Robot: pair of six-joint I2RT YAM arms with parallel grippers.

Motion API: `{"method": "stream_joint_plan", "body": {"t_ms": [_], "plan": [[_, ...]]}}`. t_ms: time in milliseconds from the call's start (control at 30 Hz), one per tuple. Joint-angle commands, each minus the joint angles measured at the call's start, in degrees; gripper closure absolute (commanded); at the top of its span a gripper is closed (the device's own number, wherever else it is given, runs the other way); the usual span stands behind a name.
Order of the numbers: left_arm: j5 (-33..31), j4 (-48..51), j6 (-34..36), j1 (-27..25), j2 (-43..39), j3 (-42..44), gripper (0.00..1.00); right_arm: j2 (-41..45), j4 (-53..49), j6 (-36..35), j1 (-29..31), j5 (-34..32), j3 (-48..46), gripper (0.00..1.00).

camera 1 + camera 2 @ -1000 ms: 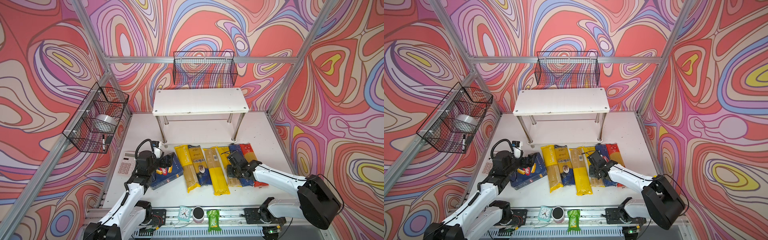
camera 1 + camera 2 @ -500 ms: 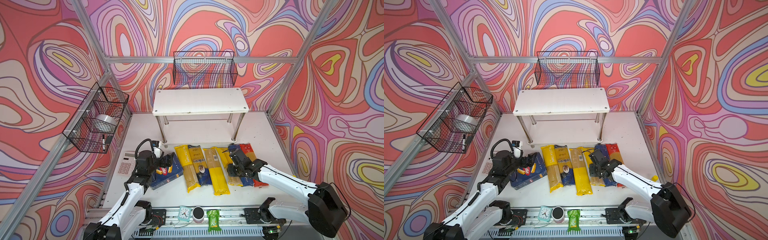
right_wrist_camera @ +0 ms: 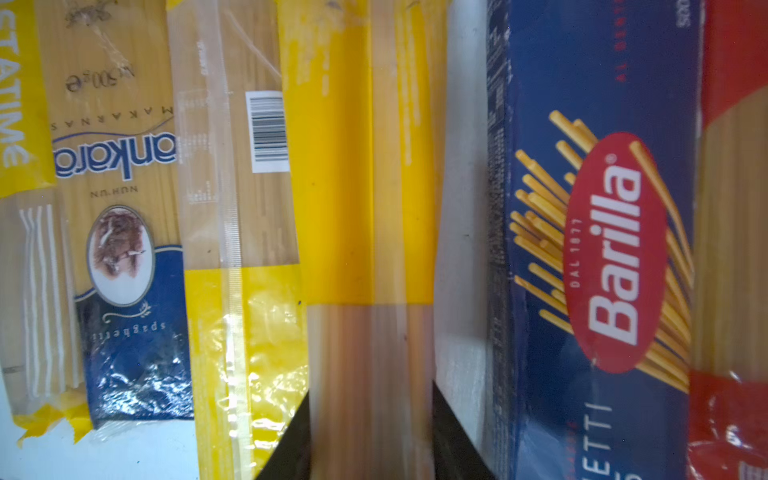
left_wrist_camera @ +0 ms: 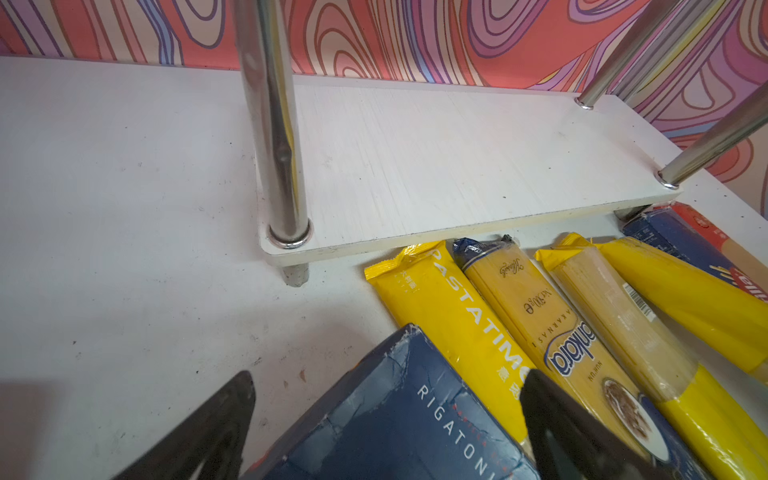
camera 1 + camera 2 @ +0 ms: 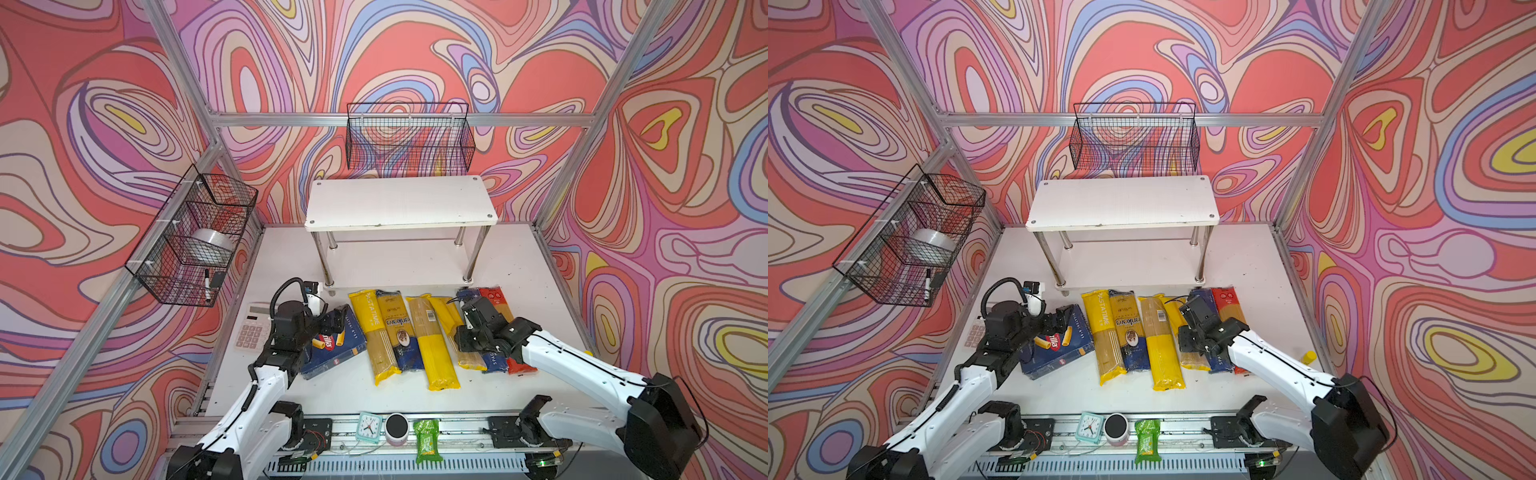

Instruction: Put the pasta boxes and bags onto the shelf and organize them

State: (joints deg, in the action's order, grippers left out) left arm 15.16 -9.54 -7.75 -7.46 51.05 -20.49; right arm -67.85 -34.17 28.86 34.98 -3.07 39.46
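Swirly pink-and-red walls all round, a white table [image 5: 519, 266], and the shelf [image 5: 399, 203] at the far end. The packs are just in front of it.

In both top views my left arm comes in low from the near left, with the left gripper [image 5: 337, 316] at the far end of the rigatoni box [image 5: 336, 353]. My right arm stretches in from the near right, and the right gripper [image 5: 1187, 340] points down onto a yellow-and-clear bag [image 5: 1196, 361].

Left wrist view: my fingers [image 4: 199, 428] straddle the box corner, but they're wide open. A chrome leg [image 4: 274, 124] and the Pastatime bag [image 4: 436, 299] sit ahead.

Right wrist view: the jaws hug that bag's sides, holding it, though whether it's off the table is unclear. The spaghetti box [image 3: 602, 249] is just beside it, with the red bag [image 3: 731, 249] past that.
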Motion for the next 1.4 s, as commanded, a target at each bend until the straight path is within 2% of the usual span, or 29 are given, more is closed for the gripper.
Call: {"method": "stream_joint_plan", "body": {"t_ms": [0,200,233,367,433,500,600,767,867,1000,1200,1367], "plan": [[-0.21,0.13,-0.5,-0.09,-0.91,-0.9,0.0,-2.29,4.71,1.34,0.14,1.59,0.57,1.0],[-0.22,0.14,-0.44,-0.09,-0.82,-1.04,0.0,-3.92,6.26,2.11,0.09,2.81,-0.71,1.0],[-0.26,0.14,-0.45,-0.09,-0.8,-1.03,0.0,-4.12,6.42,2.35,0.15,2.72,-1.06,0.98],[-0.22,0.14,-0.43,-0.09,-0.81,-1.04,0.0,-5.53,6.37,2.54,0.12,2.97,-1.43,0.62],[-0.22,0.14,-0.43,-0.09,-0.73,-1.04,0.0,-5.91,5.7,2.53,0.09,2.36,-1.14,0.48],[-0.26,0.22,-0.43,-0.09,-0.61,-1.12,0.0,-6.19,4.75,2.56,0.13,1.42,-0.73,0.37],[-0.21,0.22,-0.43,-0.09,-0.42,-1.22,0.0,-7.51,3.02,1.85,0.09,0.04,0.35,0.3],[-0.12,0.22,-0.42,-0.09,-0.42,-1.17,0.0,-10.69,1.91,1.51,0.1,-0.74,1.01,0.26],[-0.26,0.22,-0.43,-0.09,-0.69,-1.05,0.0,-11.64,-1.37,2.11,0.17,-4.74,2.39,0.24],[-0.22,0.22,-0.43,-0.09,-0.51,-1.15,0.0,-11.99,-2.62,2.0,0.1,-6.04,4.1,0.23],[-0.15,0.22,-0.43,-0.09,-0.36,-1.19,0.0,-13.92,2.94,1.72,0.16,-1.64,1.9,0.2],[-0.17,0.14,-0.43,-0.05,-0.93,-0.94,0.0,-15.48,4.25,2.34,0.09,-1.74,1.05,0.19]]}}
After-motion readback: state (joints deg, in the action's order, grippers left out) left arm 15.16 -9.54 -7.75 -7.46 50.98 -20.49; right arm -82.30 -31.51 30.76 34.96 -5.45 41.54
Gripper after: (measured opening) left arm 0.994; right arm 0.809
